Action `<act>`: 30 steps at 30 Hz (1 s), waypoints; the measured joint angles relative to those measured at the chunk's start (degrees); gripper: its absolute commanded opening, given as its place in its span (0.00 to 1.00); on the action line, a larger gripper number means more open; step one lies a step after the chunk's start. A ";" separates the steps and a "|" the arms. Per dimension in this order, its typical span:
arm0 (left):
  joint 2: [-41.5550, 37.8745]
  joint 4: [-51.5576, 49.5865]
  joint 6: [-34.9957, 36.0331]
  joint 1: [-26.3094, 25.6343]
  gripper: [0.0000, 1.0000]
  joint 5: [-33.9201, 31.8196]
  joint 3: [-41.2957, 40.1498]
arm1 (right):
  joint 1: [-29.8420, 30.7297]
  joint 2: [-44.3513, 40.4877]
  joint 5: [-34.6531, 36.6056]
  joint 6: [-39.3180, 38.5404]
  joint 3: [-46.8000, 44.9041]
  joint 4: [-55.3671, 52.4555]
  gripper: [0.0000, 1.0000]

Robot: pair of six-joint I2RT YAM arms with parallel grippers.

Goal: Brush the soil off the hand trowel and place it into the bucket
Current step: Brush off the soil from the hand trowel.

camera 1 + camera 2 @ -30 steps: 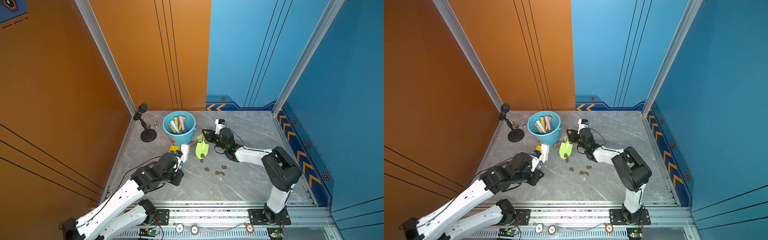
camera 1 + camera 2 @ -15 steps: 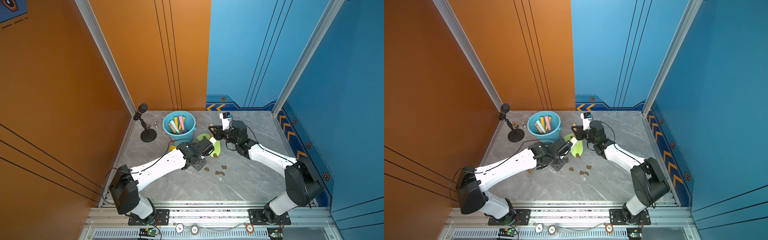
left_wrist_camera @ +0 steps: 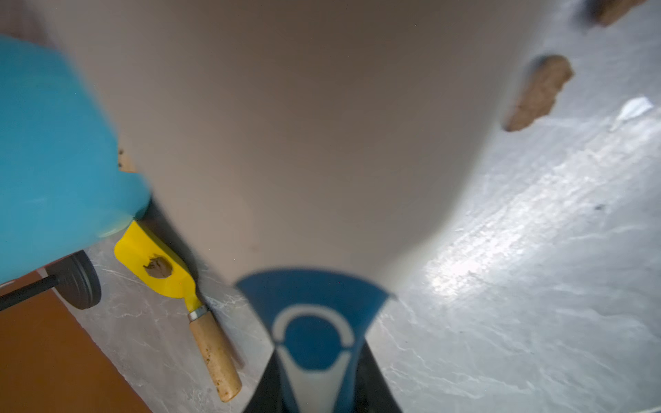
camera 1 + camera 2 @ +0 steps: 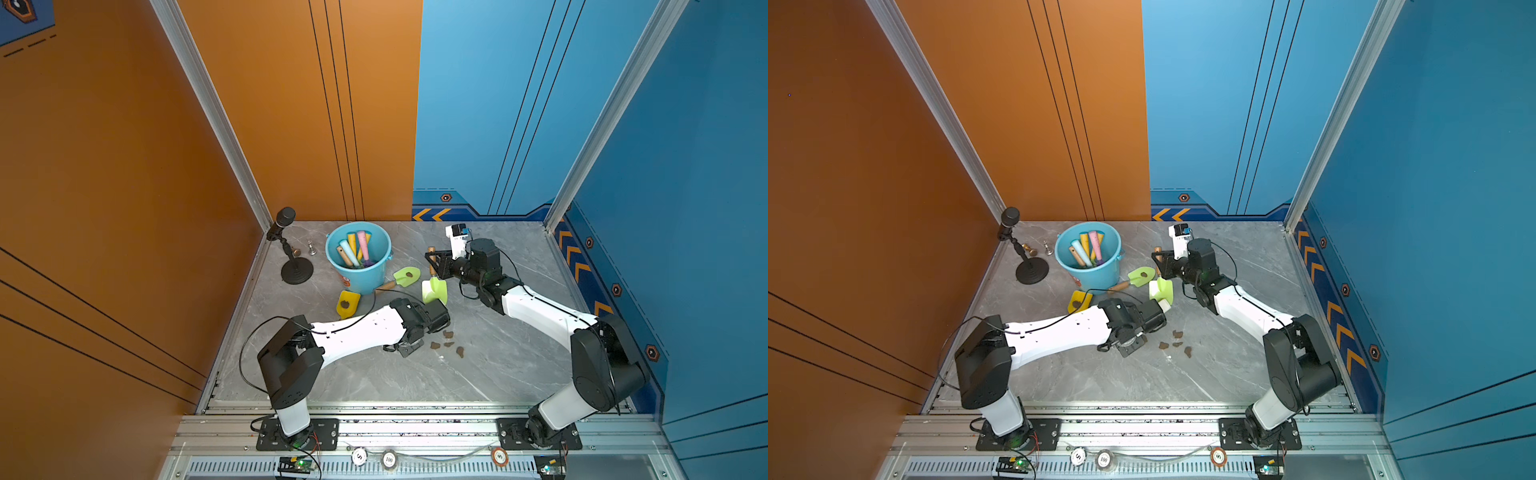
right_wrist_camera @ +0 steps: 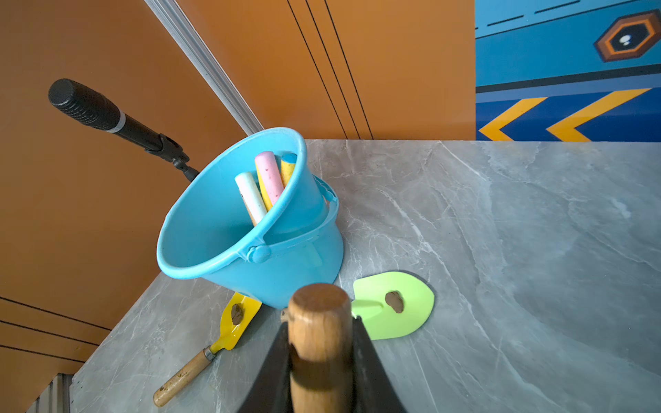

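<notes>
Draws left tool (image 3: 316,372), clamped on brush (image 3: 304,143), toward 5 o'clock off green trowel (image 4: 434,291); pinches handle (image 5: 318,314) in right tool (image 5: 320,357), blade-down, shedding soil (image 4: 435,345).

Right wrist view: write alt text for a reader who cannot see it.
The right gripper is shut on a wooden trowel handle. Beyond, a light-blue plastic bucket of pastel handles stands on the grey marble table; beside it lie a green trowel blade and a yellow trowel, each bearing a brown soil lump.
</notes>
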 measured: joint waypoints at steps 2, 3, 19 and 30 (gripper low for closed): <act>-0.42 -0.50 -0.42 -1.05 0.00 0.02 -0.02 | -0.17 -0.07 -0.15 0.00 0.11 0.02 0.05; -0.83 -0.61 -0.46 -1.20 0.00 0.07 0.00 | -0.17 -0.15 -0.42 0.00 0.13 0.02 0.06; 0.83 -1.49 2.80 4.61 0.00 -2.38 5.42 | -0.22 -3.28 -2.14 -1.60 0.98 -0.52 0.05; 0.13 -1.66 1.55 -2.36 0.00 -1.68 1.77 | 0.50 -4.15 -3.43 -2.58 3.67 -2.34 0.05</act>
